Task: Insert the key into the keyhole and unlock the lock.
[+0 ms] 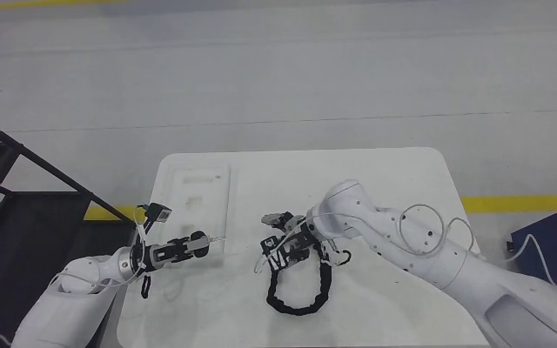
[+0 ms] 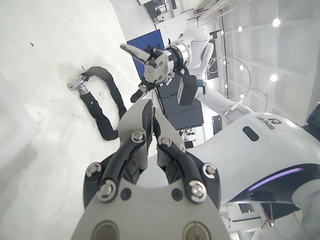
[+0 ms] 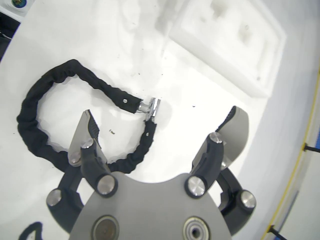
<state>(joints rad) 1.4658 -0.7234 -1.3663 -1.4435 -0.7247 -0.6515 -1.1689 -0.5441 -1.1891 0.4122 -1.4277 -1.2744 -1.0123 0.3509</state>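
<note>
Left gripper (image 2: 150,107) clamped on key (image 1: 215,237), apart from chain lock (image 3: 153,106). Right gripper (image 3: 160,112) spread wide, hovering above chain lock. Lock lies on surface (image 3: 87,38).

Lab hall, yellow floor line (image 1: 509,204), ceiling lights (image 2: 275,22)

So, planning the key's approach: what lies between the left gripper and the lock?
Only bare table, in the top view, between the left gripper and the lock.
</note>
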